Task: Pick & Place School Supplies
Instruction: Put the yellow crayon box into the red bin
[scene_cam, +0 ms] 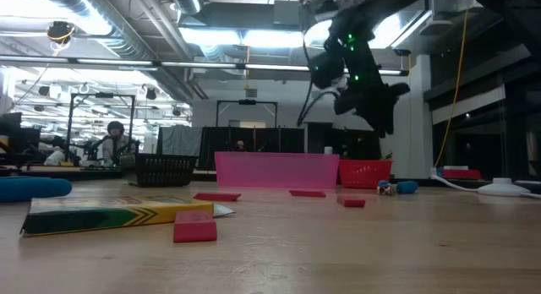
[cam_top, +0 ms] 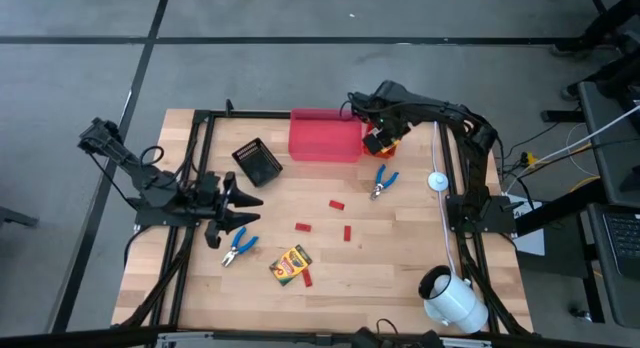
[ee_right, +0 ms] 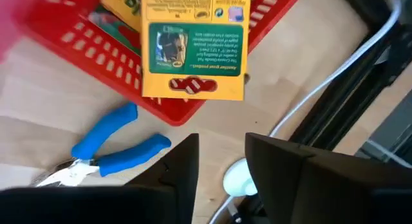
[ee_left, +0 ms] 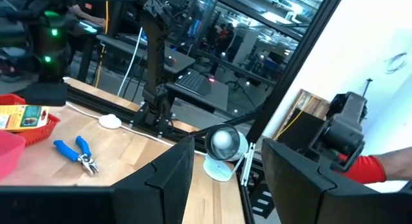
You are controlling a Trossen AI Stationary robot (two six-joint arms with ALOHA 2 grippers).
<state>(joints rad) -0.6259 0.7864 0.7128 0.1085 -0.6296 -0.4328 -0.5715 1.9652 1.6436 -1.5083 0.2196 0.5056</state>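
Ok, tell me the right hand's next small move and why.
Probably lift the right hand straight up and away from the red bin. Its fingers stand apart with nothing between them, and a yellow crayon box already lies across the bin's rim below. Another crayon box and pliers remain on the table; the left hand waits at the left.

The wooden table (cam_top: 400, 258) carries a pink bin (cam_top: 324, 135), a black mesh bin (cam_top: 257, 162) and a red basket (cam_top: 385, 140) directly under the right gripper (cam_top: 376, 140). Blue-handled pliers (cam_top: 382, 181) lie just in front of that gripper. Another pair of pliers (cam_top: 238, 247) sits just beside the left gripper (cam_top: 246, 200). Near it lie a crayon box (cam_top: 290, 263) and scattered red pieces (cam_top: 337, 204). A white cylinder (cam_top: 452, 300) rests well apart from both.
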